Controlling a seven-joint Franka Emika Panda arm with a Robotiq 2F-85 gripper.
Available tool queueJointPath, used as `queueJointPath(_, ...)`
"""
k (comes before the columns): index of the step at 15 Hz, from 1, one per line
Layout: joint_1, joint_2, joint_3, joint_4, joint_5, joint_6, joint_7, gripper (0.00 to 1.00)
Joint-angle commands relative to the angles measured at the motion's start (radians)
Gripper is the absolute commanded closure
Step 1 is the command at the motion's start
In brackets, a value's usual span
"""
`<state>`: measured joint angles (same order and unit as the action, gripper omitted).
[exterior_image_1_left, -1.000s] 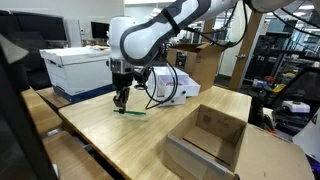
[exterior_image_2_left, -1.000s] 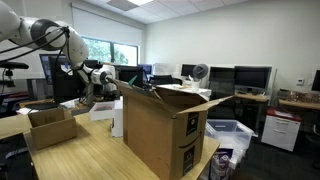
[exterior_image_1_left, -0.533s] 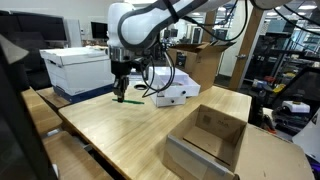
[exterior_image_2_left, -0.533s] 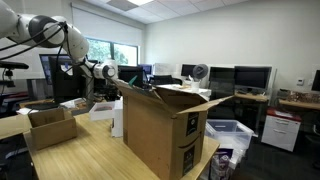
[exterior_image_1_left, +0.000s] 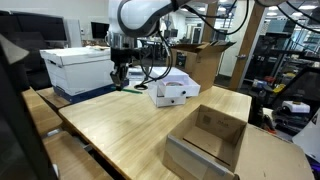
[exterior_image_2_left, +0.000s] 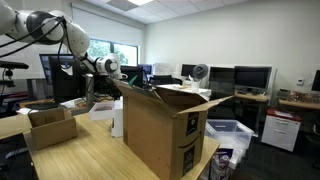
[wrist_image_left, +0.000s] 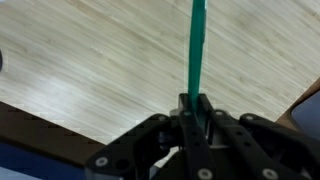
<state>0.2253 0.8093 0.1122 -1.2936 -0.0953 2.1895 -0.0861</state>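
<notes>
1. Wrist view: the green pen (wrist_image_left: 196, 45) is standing in the middle of the frame, running from the jaws straight up to the top edge.
2. The jaws are pressing together on the pen's lower end at the lower middle of the frame, clamping it between their black pads.
3. Behind the pen, the pale wooden bench (wrist_image_left: 90, 60) is filling most of that frame, and its dark edge is cutting across the lower left corner.
4. In an exterior view the pen (exterior_image_1_left: 122, 85) is showing only as a small green sliver under the jaws, upper left of centre. It is hanging clear above the bench (exterior_image_1_left: 120, 130), near its far edge.
5. The robot arm (exterior_image_1_left: 140, 20) is arching in from the top of the frame and is pointing the jaws downward.
6. A white bin with a blue base (exterior_image_1_left: 75, 68) is sitting at the left, near the jaws, and a white carton (exterior_image_1_left: 172, 92) is lying on the bench to their right.
7. An open cardboard box (exterior_image_1_left: 205, 140) is resting at the lower right, well apart from the pen.
8. In an exterior view a tall cardboard box (exterior_image_2_left: 160, 125) is filling the centre, and the pen is too small to make out there.
</notes>
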Motion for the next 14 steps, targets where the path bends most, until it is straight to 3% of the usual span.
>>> queueJointPath(1,-0.025,-0.031,-0.004,0.006,0.012,-0.052,-0.004,0.95)
queueJointPath(11,-0.095,-0.154,-0.011,-0.06,0.018,-0.017,-0.037,0.95)
queueJointPath(13,-0.106,-0.187,-0.007,-0.092,0.02,0.003,-0.045,0.95)
queueJointPath(14,-0.108,-0.233,-0.009,-0.16,0.018,0.041,-0.034,0.95)
